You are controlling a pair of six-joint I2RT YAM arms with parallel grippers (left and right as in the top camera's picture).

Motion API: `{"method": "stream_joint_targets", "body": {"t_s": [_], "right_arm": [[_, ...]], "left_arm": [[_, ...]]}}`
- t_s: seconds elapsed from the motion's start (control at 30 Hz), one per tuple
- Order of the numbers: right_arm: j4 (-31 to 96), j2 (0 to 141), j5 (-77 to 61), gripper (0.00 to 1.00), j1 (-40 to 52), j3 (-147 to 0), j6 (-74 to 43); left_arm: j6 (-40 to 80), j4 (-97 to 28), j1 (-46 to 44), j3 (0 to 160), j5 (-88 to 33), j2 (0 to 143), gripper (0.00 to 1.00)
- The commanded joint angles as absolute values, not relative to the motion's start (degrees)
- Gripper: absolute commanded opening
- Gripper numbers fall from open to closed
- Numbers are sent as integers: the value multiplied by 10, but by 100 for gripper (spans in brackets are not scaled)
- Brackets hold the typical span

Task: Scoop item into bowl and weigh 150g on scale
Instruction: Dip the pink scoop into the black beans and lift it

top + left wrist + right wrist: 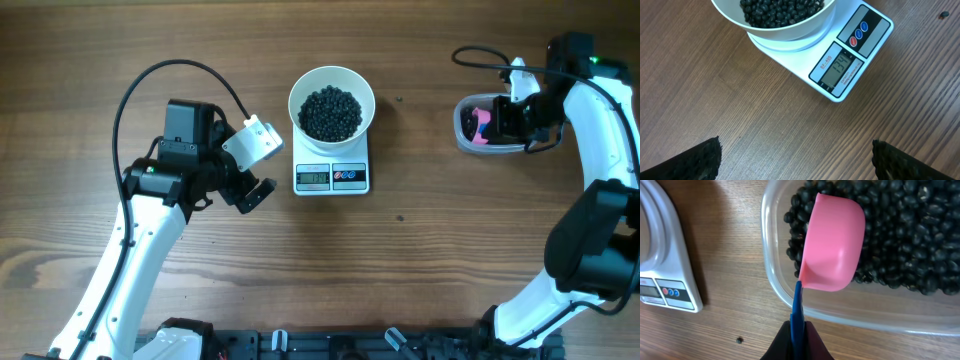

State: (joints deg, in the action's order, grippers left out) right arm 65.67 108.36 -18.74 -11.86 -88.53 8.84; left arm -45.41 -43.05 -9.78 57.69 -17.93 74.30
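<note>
Bowl [332, 88] of beans [331, 113] sitting on the scale [332, 177], upper centre, just right of the wide-gaping left pincer [258, 168]; right pincer [797, 341] clamping the scoop [832, 245] by its handle over the tub [774, 275], far right.

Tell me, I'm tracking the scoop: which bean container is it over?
The clear tub: the right gripper holds the pink scoop over it. The white bowl sits on the scale.

Overhead: scale [332, 177] digits too small to read; tub [462, 128], scoop [481, 121] partly hidden under right pincer [500, 120]. Left wrist: bowl [785, 32] cut by top edge.
</note>
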Motion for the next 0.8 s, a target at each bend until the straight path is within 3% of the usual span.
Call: {"method": "stream_joint_targets", "body": {"t_s": [0.0,0.3,0.77], "right_arm": [[652,1095,-258,4,-118,-880,89],[669,1095,-284,4,-193,-880,100],[712,1095,-505,4,-337,-880,197]], "left_arm": [[-463,-429,-95,572,-190,744,100],[-463,-429,-95,572,-190,744,100],[-463,-429,-95,572,-190,744,100]]}}
